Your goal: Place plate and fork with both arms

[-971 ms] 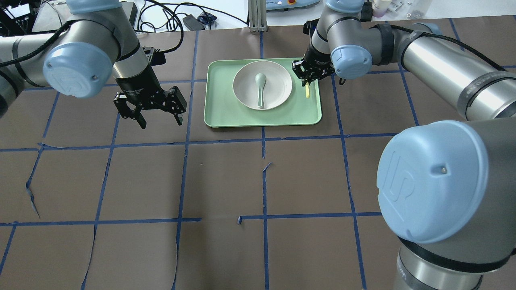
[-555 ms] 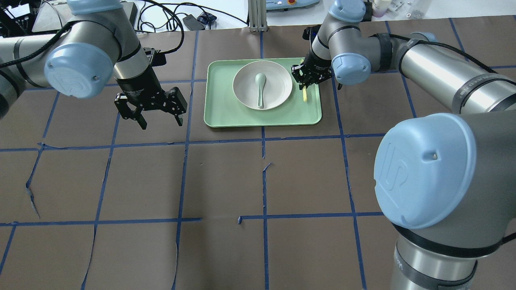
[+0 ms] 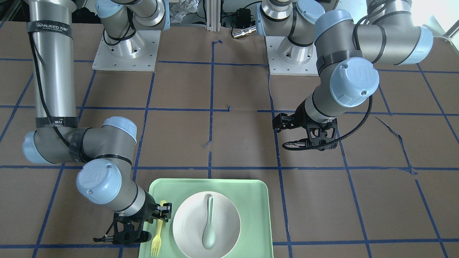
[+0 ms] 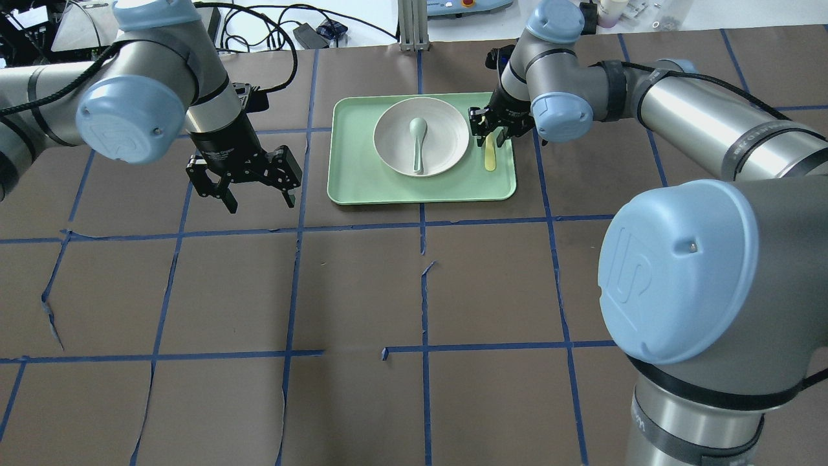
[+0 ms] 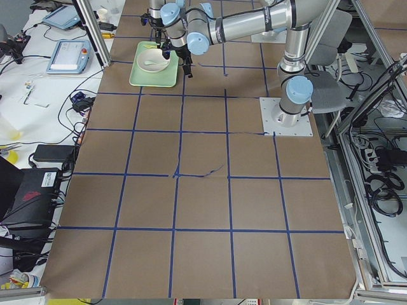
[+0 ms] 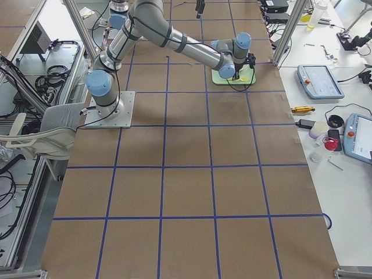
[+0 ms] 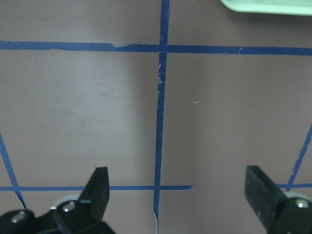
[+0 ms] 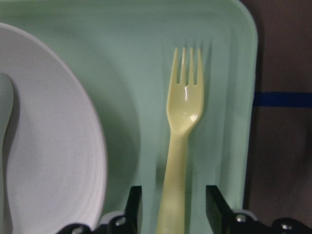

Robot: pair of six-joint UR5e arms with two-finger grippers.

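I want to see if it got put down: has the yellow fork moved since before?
Yes. In the overhead view the fork now reaches closer to the near rim of the green tray, lower in the picture, than before.

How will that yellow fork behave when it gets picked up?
The fork looks like thin glossy plastic, so probably light and slippery. Lying flat on the tray, it shouldn't roll. The right claw straddles its handle end, so it may pivot.

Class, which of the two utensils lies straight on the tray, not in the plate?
The yellow fork, flat on the tray beside the plate; the grey-green spoon lies in the plate.
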